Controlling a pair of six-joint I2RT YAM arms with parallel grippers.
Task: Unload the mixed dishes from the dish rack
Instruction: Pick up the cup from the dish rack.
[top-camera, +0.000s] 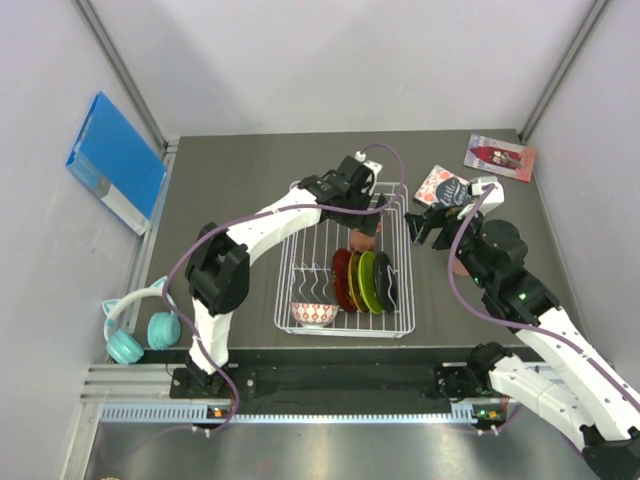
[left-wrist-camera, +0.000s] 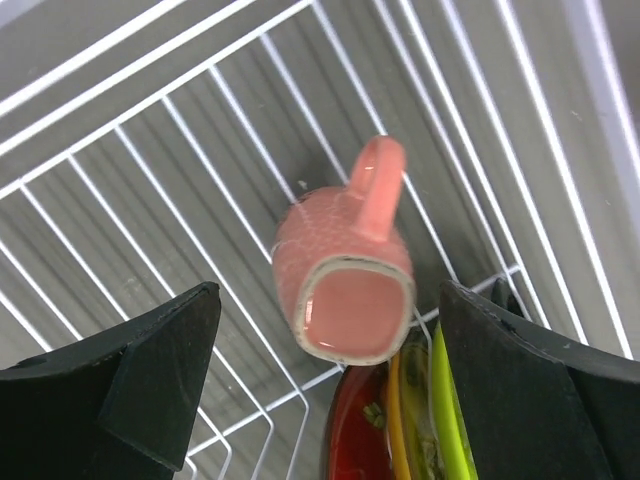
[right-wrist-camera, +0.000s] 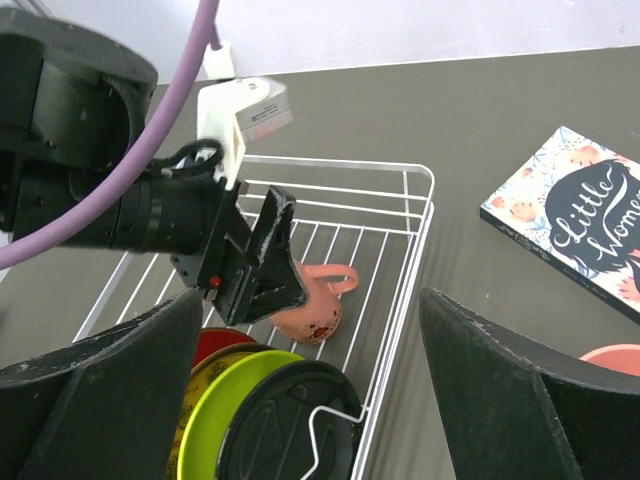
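Currently: dish rack (top-camera: 340, 332) holds salmon mug (left-wrist-camera: 345, 275) lying sideways, four plates (top-camera: 363, 280) upright in slots, patterned bowl (top-camera: 313, 313) at near end. Left claw (left-wrist-camera: 330, 300) spread wide above mug, not touching; right claw (right-wrist-camera: 312, 300) released, empty.

White links (top-camera: 280, 215), black joints (top-camera: 222, 278), purple cables (right-wrist-camera: 203, 30), matte black jaws.

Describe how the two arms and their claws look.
The left arm and the right arm share white links, black joint housings and a loose lilac cable. The left claw and the right claw each have two broad matte-black fingers. A small green light shows on the right arm.
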